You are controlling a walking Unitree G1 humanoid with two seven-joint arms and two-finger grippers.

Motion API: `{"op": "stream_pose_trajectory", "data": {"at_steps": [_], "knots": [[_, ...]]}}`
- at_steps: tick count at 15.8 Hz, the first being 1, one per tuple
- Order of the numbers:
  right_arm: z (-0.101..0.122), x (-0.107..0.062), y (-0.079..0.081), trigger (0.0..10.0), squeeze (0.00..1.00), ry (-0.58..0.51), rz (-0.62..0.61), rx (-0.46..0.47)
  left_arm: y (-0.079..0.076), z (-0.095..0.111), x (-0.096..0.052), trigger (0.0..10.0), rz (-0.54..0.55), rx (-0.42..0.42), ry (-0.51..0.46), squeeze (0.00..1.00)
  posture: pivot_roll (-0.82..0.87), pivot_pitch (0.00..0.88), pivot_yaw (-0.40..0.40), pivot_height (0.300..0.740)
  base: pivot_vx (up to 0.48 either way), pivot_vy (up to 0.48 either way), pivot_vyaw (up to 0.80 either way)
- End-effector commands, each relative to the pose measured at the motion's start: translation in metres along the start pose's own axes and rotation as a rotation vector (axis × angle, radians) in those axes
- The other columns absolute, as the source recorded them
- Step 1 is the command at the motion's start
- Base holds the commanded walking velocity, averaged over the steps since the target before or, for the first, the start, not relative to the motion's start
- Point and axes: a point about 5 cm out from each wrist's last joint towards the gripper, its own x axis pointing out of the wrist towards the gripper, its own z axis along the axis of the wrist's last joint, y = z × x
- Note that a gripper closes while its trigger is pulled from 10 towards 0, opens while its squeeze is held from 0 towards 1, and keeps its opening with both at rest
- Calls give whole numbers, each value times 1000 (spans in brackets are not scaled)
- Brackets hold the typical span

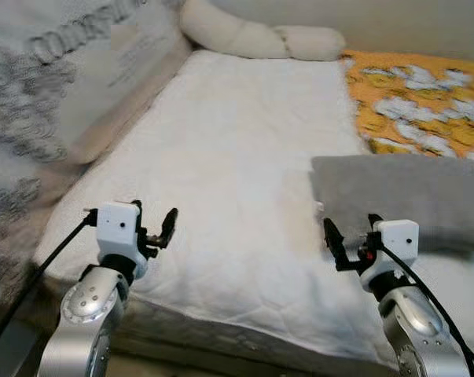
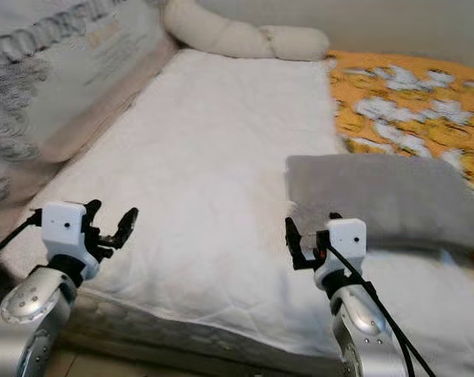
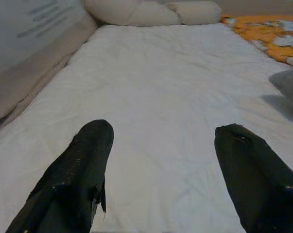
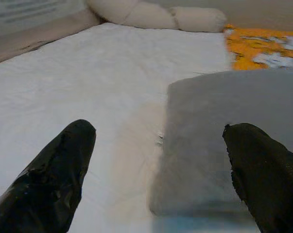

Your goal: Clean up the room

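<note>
A bed with a white sheet (image 1: 237,149) lies before me. On its right side rests a grey pillow (image 1: 402,196), which also appears in the right wrist view (image 4: 219,126). Past the pillow an orange blanket with a white pattern (image 1: 417,98) is spread out. My left gripper (image 1: 154,224) hovers open over the near left corner of the sheet, with nothing between its fingers (image 3: 88,160). My right gripper (image 1: 350,236) is held open just in front of the grey pillow's near edge, apart from it and empty.
A long cream bolster (image 1: 252,35) lies across the far end of the bed. A grey-and-white printed cover (image 1: 40,102) rises along the left side. The mattress's front edge (image 1: 221,330) runs just below my grippers.
</note>
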Motion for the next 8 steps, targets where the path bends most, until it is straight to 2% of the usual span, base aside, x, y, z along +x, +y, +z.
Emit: {"op": "stream_pose_trajectory", "data": {"at_steps": [1,6,8], "knots": [[1,0,-2,10000,0,-2,-9,10,-1,3,2,10000,-9,4,-14,0,59,0,-21,740,0,0,-750],[2,1,-2,10000,0,-5,-10,15,-1,4,3,10000,-7,0,-20,0,59,0,-20,740,0,0,-745],[2,1,-2,10000,0,-3,-8,8,-1,5,3,10000,-8,1,-24,0,60,0,-20,740,0,0,0]]}}
